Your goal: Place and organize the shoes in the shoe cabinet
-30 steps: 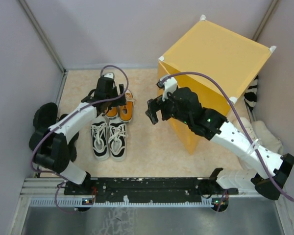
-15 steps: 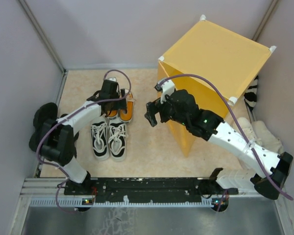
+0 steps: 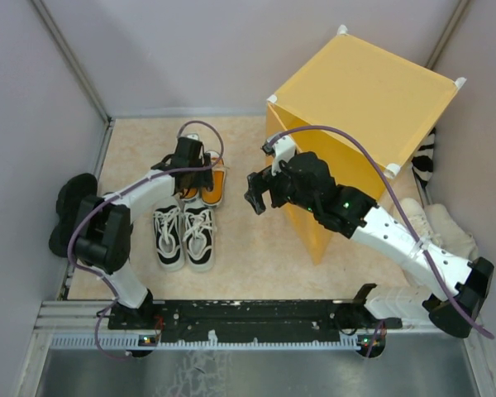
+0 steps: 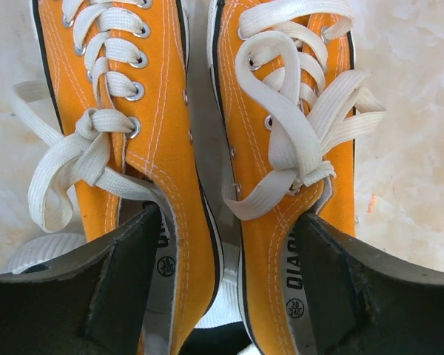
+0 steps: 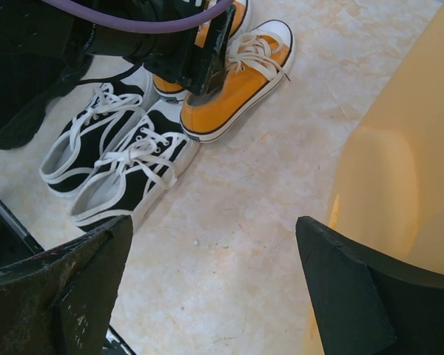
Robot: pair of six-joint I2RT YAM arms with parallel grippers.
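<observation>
**NOTHING SHELVED YET, FIRST PICK ONLY LINING UP**

Far left, by the wall: all-black pair (image 3: pixel 73 203), on the floor, untouched. Next over: left gripper (image 4: pixel 228 222) down at the heel end of the orange pair (image 4: pixel 163 96), jaws apart, one finger in each shoe's mouth with both inner walls between them. Looks poised to pinch the two together, not clamped as far as can be seen. Just nearer the bases: black-and-white pair (image 3: pixel 184 236), side by side on the floor. Mid-floor: right gripper (image 5: pixel 214 225), fingers spread wide, nothing between them, close to the shoe cabinet (image 3: pixel 364 91). Cabinet at right, inside hidden, no shoe seen in it. Judging by that: none of the three pairs stored, all lifting, carrying and arranging yet to do.
</observation>
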